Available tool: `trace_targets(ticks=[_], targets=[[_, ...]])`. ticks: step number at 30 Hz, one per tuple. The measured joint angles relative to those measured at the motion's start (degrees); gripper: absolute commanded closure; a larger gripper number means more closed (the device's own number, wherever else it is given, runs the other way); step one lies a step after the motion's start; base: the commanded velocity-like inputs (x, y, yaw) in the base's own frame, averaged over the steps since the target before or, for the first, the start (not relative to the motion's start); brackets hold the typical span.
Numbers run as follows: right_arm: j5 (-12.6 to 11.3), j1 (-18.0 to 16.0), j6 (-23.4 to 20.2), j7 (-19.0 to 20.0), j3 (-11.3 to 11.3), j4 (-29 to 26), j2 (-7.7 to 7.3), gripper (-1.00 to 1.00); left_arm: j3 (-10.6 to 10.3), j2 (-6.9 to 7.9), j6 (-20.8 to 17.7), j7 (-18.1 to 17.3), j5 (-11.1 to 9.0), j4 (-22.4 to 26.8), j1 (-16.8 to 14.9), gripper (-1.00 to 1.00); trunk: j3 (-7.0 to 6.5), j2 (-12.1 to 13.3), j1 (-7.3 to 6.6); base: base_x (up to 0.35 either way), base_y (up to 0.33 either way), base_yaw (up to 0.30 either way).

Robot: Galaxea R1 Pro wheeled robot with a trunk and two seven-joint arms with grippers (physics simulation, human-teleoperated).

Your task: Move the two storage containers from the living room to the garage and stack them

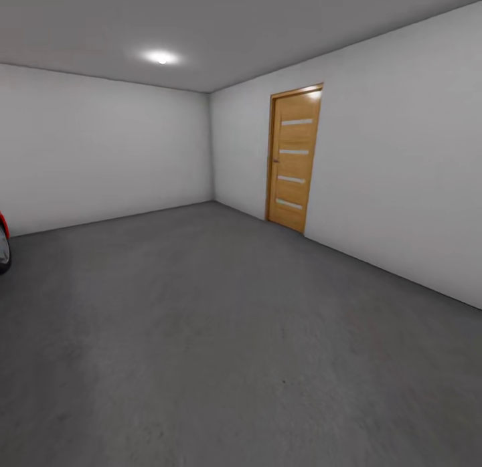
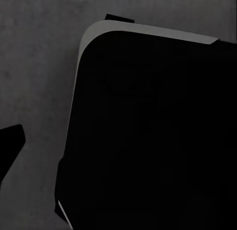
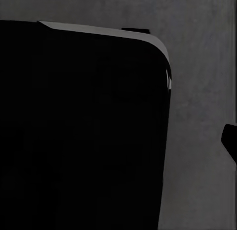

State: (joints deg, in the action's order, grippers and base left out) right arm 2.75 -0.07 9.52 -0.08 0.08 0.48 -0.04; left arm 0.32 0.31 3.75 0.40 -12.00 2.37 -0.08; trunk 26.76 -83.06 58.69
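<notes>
I am in the garage, with its dark grey concrete floor (image 1: 221, 333) spreading ahead between plain white walls. The two storage containers are out of view, and so is the living room. The left wrist view looks down on a black, pale-edged part of my own body (image 2: 158, 141) over the concrete floor (image 2: 34, 67), with one dark fingertip (image 2: 10, 146) at the edge. The right wrist view has the same black body (image 3: 79, 131) and a dark fingertip (image 3: 231, 141) at its edge. Whether either gripper is open or shut cannot be told.
A sliver of the red car (image 1: 3, 243) shows at the far left edge. A closed wooden door (image 1: 293, 159) with pale slats stands in the right wall. A ceiling light (image 1: 161, 56) glows above.
</notes>
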Motion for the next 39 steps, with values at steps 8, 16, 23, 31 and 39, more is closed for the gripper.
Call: trace_targets(ticks=[8,16,23,31,39], targets=[[0.0,0.0,-0.1,0.0,0.0,0.0,-0.07,-1.0,0.0,-0.04,-0.2,0.0,0.0,0.0,0.0,-1.0,0.0,0.0,0.0,0.323,0.0,0.0],[0.2,0.0,-0.4,0.0,0.0,-0.1,0.25,-1.0,-0.1,-0.06,-0.1,-0.2,0.4,0.0,0.0,-1.0,0.0,0.0,0.0,0.323,0.0,0.0],[0.2,0.0,-0.1,0.0,-0.1,-0.1,0.47,-1.0,0.0,-0.08,0.3,0.0,-0.1,0.0,0.0,-1.0,0.0,0.0,0.0,0.323,0.0,0.0],[0.2,0.0,-0.1,0.0,-0.1,-0.1,0.48,-1.0,0.0,-0.04,0.2,0.0,-0.2,0.0,0.0,-1.0,0.0,0.0,0.0,0.323,0.0,0.0],[0.2,0.0,-0.1,0.0,-0.1,-0.1,0.48,-1.0,0.1,-0.05,0.3,0.0,-0.2,0.0,0.0,-1.0,0.0,0.0,0.0,0.323,0.0,0.0]])
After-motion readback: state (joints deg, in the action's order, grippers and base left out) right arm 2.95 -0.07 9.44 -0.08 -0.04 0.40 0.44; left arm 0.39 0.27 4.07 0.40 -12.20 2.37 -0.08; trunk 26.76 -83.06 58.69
